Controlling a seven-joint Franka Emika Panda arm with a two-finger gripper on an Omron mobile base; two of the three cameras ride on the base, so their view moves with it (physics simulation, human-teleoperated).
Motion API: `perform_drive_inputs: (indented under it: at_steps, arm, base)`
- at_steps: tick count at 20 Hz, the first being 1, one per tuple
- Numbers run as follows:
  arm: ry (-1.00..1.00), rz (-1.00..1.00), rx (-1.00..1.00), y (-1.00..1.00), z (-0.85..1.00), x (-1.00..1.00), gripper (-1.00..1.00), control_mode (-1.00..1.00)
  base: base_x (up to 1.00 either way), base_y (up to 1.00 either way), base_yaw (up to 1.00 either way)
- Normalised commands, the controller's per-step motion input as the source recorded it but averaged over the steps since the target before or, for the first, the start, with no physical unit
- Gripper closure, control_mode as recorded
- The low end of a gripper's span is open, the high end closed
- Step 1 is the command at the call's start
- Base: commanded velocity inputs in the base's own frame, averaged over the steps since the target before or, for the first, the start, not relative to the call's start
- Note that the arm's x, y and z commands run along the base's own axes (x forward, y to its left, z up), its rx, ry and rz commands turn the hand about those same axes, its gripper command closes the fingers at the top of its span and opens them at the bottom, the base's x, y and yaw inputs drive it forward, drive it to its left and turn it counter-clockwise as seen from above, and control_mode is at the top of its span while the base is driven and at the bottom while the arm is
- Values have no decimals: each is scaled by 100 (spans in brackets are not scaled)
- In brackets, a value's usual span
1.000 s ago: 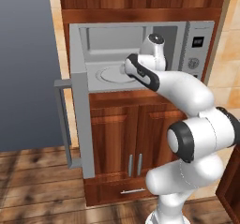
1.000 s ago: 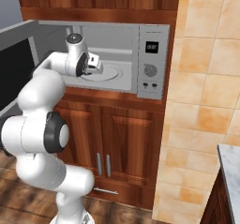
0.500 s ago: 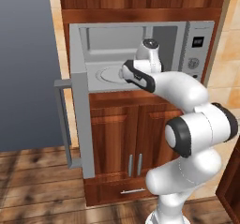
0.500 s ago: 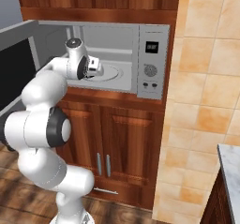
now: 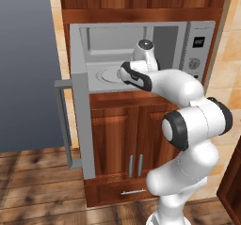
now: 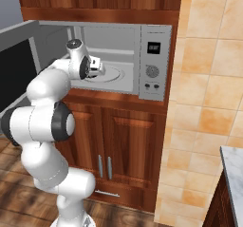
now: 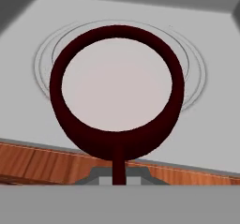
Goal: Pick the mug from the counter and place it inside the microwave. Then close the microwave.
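My gripper (image 6: 98, 67) was closed on the mug (image 7: 117, 94), which hung just in front of my fingers. In the hand view its dark maroon rim faced me, the pale inside was plain to see, and the handle ran down toward my fingertips. I could not see the finger pads themselves, so I judged the hold from how the mug sat against the hand.

The mug was at the mouth of the microwave (image 5: 141, 54), over the front lip of the cavity, with the round turntable (image 7: 197, 73) behind and below it. The door (image 5: 81, 101) stood swung wide to my left, its bar handle (image 5: 63, 123) well clear of my arm.

To do this step well, I judged I should carry the mug further in until it was over the middle of the turntable, and keep it level. I should lower it until the base met the plate before letting go, then draw the fingers straight back so the handle did not catch. The low cavity roof and the side walls left little room for my wrist, so a slow, straight advance seemed wisest.
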Motion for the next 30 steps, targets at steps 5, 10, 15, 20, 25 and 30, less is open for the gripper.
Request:
perform_drive_inputs:
  at_steps: [5, 10, 15, 20, 25, 30]
  arm:
    - [4, 0, 0, 0, 0, 42, 100, -100]
    - [8, 0, 0, 0, 0, 43, 100, -100]
    - [9, 0, 0, 0, -5, 40, 100, -100]
    - [7, 0, 0, 0, -10, 21, 100, -100]
    - [0, 0, 0, 0, -20, 6, 100, -100]
    - [0, 0, 0, 10, -27, 0, 100, -100]
  base:
    - [0, 0, 0]
    - [0, 0, 0]
    - [0, 0, 0]
    - [0, 0, 0]
    - [0, 0, 0]
    - [0, 0, 0]
